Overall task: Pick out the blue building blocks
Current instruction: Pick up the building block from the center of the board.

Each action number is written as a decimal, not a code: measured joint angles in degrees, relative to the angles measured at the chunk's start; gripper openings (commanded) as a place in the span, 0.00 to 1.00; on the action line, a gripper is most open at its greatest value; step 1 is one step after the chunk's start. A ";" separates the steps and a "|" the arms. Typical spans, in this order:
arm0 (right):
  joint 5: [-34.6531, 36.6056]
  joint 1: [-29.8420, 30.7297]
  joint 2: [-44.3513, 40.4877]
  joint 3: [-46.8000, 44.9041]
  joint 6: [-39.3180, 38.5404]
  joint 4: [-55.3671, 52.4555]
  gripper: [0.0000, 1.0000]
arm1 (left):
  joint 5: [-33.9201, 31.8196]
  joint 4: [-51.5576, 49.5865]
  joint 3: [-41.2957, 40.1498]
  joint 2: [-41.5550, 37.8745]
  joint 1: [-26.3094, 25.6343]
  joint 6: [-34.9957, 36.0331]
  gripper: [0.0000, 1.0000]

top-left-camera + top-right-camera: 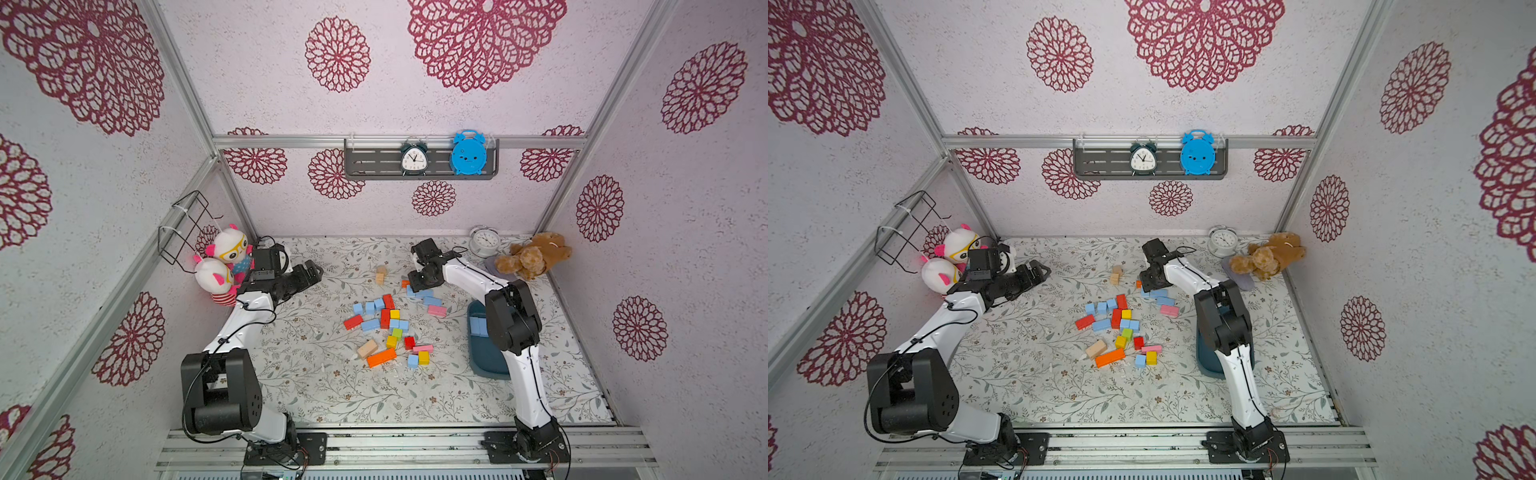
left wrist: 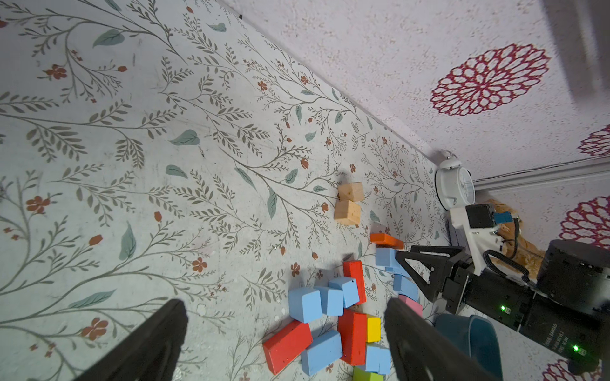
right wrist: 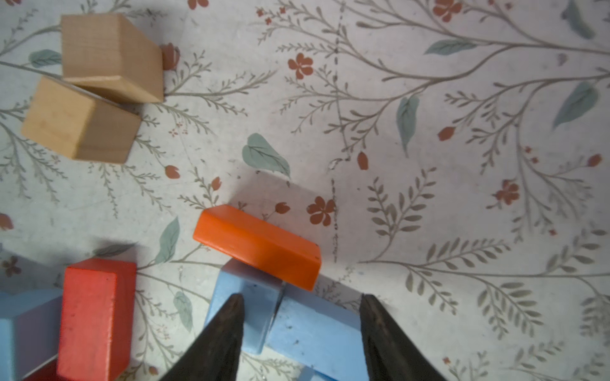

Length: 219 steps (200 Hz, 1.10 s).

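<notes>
Several light blue building blocks lie mixed with other colours mid-table; one lone blue cube sits nearer the front. My right gripper is open, pointing down over a blue cube and a blue brick lying side by side; one finger overlaps the cube and the other stands at the brick's far edge. An orange block stands just behind the cube. My left gripper hangs wide open and empty, left of the pile. More blue blocks lie in the teal tub.
Red, orange, yellow, green, pink and tan blocks lie in the pile, and two tan cubes sit behind it. Plush toys and a wire basket are at the back left. A white clock and teddy bear are at the back right.
</notes>
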 measured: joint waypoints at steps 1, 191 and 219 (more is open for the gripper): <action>-0.07 0.02 0.02 0.02 0.02 0.02 0.59 | 0.00 0.00 0.00 0.00 0.00 0.00 0.97; -2.10 2.05 3.69 1.97 2.56 0.81 0.27 | 0.63 0.11 0.00 0.02 -0.15 -0.50 0.98; -0.90 2.10 0.00 -2.71 2.56 1.84 0.24 | 0.76 0.22 0.04 0.55 -2.21 -0.22 0.98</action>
